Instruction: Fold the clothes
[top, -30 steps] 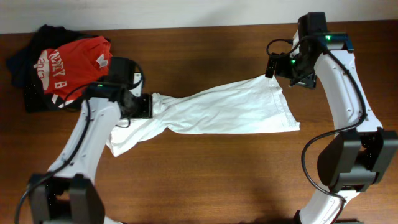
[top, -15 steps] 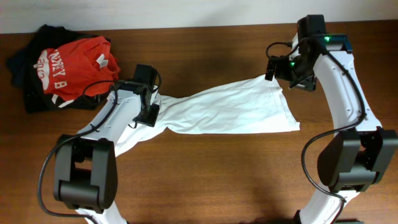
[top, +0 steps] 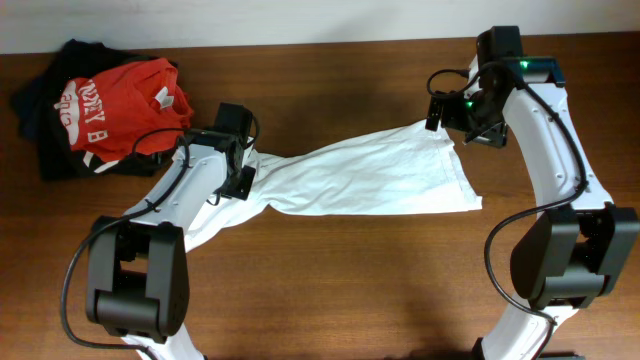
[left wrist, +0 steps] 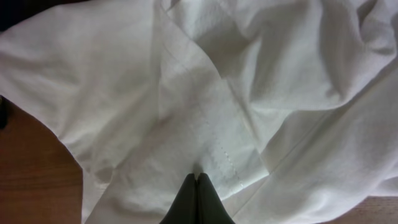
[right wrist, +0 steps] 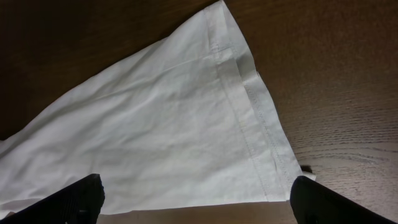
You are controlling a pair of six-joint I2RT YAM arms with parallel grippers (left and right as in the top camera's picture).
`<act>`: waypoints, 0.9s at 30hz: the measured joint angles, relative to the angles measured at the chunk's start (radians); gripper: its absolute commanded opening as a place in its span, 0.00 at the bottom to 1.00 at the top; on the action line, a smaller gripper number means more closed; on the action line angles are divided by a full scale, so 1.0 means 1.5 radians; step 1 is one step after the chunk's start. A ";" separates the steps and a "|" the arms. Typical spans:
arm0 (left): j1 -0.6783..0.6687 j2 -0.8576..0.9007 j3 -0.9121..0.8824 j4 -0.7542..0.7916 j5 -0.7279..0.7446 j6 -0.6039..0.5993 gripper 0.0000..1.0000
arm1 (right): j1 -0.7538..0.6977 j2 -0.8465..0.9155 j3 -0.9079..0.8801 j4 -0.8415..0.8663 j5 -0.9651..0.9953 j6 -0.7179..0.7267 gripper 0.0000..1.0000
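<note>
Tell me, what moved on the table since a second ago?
The left arm moved down. Its left gripper now points down at the white shirt, shut. The right gripper, open, the shirt and the pile of red and dark clothes stayed put.

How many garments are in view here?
3: a white shirt stretched across the middle, a red printed T-shirt at the far left, and a dark garment underneath it. That pile may hide more.
</note>
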 measured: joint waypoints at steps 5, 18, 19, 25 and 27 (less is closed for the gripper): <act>-0.005 0.000 0.000 -0.004 0.027 -0.003 0.14 | 0.000 0.000 0.000 0.000 0.000 0.000 0.99; -0.030 0.000 0.000 -0.012 0.029 0.075 0.55 | 0.000 0.000 0.000 -0.001 0.000 0.000 0.99; -0.030 0.000 0.000 -0.012 0.028 0.078 0.55 | 0.000 0.000 0.000 -0.001 0.000 0.000 0.99; -0.030 0.008 0.000 -0.010 0.027 0.088 0.55 | 0.000 0.000 -0.001 -0.001 0.000 0.000 0.99; -0.030 0.027 0.000 -0.002 0.018 0.088 0.53 | 0.000 0.000 -0.001 -0.001 0.000 0.000 0.99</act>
